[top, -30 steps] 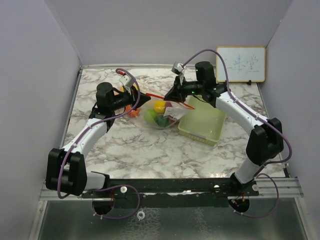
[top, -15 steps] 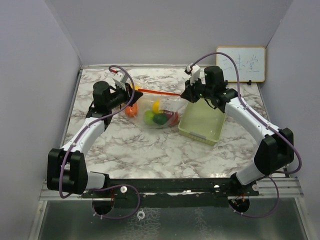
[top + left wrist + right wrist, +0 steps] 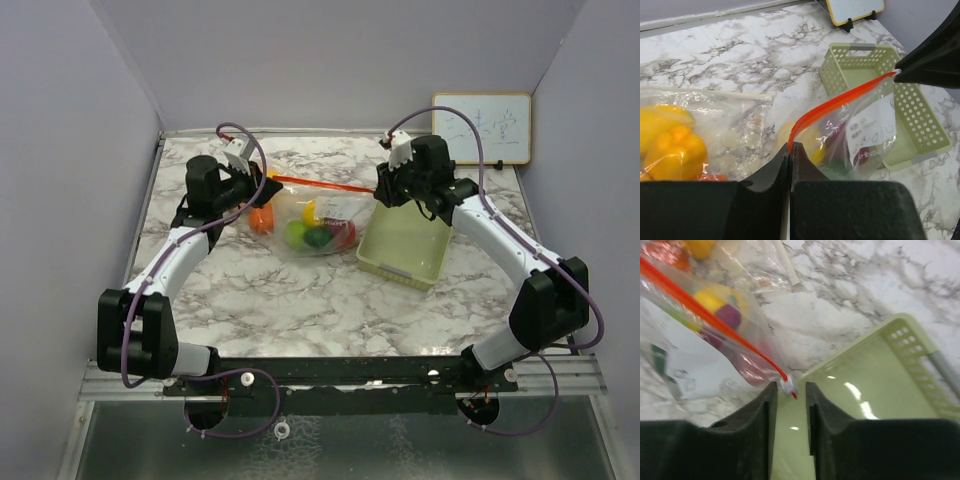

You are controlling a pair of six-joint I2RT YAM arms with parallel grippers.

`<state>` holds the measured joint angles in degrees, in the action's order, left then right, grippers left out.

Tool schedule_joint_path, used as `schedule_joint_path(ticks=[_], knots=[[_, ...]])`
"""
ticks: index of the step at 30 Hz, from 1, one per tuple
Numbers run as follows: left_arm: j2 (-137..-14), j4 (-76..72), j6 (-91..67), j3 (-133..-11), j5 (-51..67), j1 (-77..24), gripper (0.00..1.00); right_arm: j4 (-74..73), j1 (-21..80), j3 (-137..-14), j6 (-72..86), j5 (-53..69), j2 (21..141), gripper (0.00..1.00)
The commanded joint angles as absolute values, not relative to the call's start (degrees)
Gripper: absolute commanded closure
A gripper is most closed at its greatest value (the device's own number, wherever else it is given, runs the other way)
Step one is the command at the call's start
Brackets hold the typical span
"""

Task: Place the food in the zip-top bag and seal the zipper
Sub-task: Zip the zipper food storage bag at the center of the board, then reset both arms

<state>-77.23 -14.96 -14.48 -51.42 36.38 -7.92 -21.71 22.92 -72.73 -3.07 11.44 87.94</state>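
The clear zip-top bag (image 3: 316,228) hangs between my two grippers, with the food (image 3: 318,236) inside it: yellow, green and red pieces. Its red zipper (image 3: 322,185) is stretched taut. My left gripper (image 3: 270,182) is shut on the zipper's left end (image 3: 791,145). My right gripper (image 3: 381,190) is at the zipper's right end. Its jaws stand slightly apart, and the white slider (image 3: 789,386) sits between the tips, against the left finger. In the right wrist view the yellow and dark red food (image 3: 722,307) shows through the bag.
The pale green perforated basket (image 3: 405,246) sits just right of the bag, under my right gripper. A second clear bag with yellow and orange pieces (image 3: 675,145) lies left of the hanging bag. A small whiteboard (image 3: 481,128) leans at the back right.
My right gripper has slid right along the zipper to its end, and its jaws have parted a little. The zipper has pulled straight, and my left arm has drawn back to the left.
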Motion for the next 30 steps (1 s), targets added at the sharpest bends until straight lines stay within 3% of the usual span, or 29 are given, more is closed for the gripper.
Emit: schedule_joint_path(ticks=[1,2,3,4,5,16,30], knots=[[-80.8,-8.2,-14.2,-59.2,32.3,-5.8,1.00,-26.3,21.0,-79.0,1.0,9.7,88.5,0.43],[-81.8,-6.4,-14.7,-61.2,32.2,-5.8,0.88,-27.1,21.0,-80.8,1.8,9.7,89.3,0.25],[-82.7,-4.7,-15.2,-62.9,31.8,-5.8,0.54,-27.7,21.0,-82.1,2.4,9.7,89.9,0.06],[-83.3,-3.4,-15.6,-64.3,31.0,-5.8,0.16,-28.1,21.0,-83.3,2.8,9.4,90.3,0.01],[-83.6,-2.5,-16.1,-65.3,29.8,-5.8,0.03,-28.2,21.0,-84.1,3.0,9.0,90.5,0.00],[-84.5,7.7,-27.9,-71.1,-1.2,-5.8,0.01,-28.1,21.0,-87.3,5.2,5.2,91.3,0.00],[-87.3,12.4,-28.2,-75.3,-7.9,-5.8,0.01,-27.9,21.0,-90.3,6.2,5.8,94.0,0.00]])
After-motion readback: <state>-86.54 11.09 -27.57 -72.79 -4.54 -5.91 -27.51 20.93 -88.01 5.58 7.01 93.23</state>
